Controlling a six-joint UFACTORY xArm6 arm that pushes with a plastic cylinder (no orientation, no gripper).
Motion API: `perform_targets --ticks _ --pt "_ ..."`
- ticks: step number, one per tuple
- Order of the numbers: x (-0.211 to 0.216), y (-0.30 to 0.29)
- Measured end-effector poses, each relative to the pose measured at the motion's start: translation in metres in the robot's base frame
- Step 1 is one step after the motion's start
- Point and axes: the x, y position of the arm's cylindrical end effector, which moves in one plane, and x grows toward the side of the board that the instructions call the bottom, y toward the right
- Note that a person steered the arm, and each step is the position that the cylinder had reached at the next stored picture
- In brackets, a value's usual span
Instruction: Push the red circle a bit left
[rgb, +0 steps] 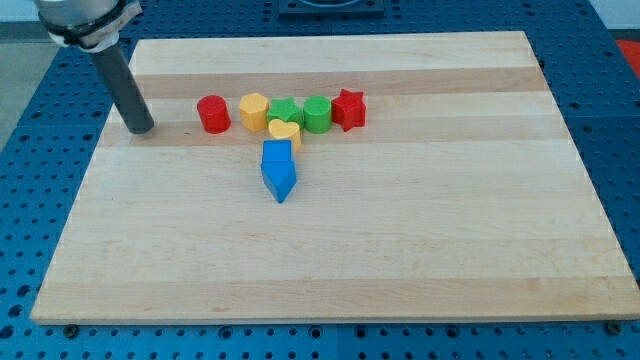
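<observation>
The red circle (212, 114) stands on the wooden board (400, 240) at the left end of a row of blocks near the view's top. My tip (141, 128) rests on the board to the view's left of the red circle, with a clear gap between them. To the right of the red circle follow a yellow hexagon (254, 110), a green star (286, 112), a green circle (317, 113) and a red star (348, 108).
A yellow heart (285, 132) lies just below the row. A blue pointed block (279, 169) lies below the heart. The board sits on a blue perforated table (30, 200).
</observation>
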Motion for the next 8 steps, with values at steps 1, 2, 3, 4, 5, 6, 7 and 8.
perform_targets --ticks 1,2,3,4,5,6,7,8 --pt "-0.009 0.001" --pt "-0.009 0.011" --pt "-0.009 0.024" --pt "-0.01 0.038" --pt "-0.014 0.043" --pt "-0.015 0.05" --pt "-0.015 0.051" --pt "-0.016 0.055"
